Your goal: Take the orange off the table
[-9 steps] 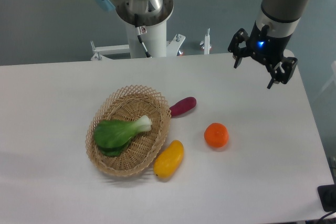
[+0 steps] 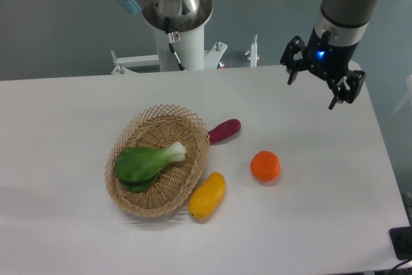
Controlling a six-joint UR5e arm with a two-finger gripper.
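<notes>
The orange (image 2: 265,165) is a small round bright-orange fruit lying on the white table (image 2: 322,210), right of centre. My gripper (image 2: 311,92) hangs above the table's far right part, up and to the right of the orange and well apart from it. Its two black fingers are spread and hold nothing.
A woven basket (image 2: 132,194) left of centre holds a green leafy vegetable (image 2: 143,162). A yellow-orange elongated fruit (image 2: 207,195) lies at the basket's right front. A purple oblong vegetable (image 2: 224,130) lies behind it. The arm's base (image 2: 177,17) stands at the far edge.
</notes>
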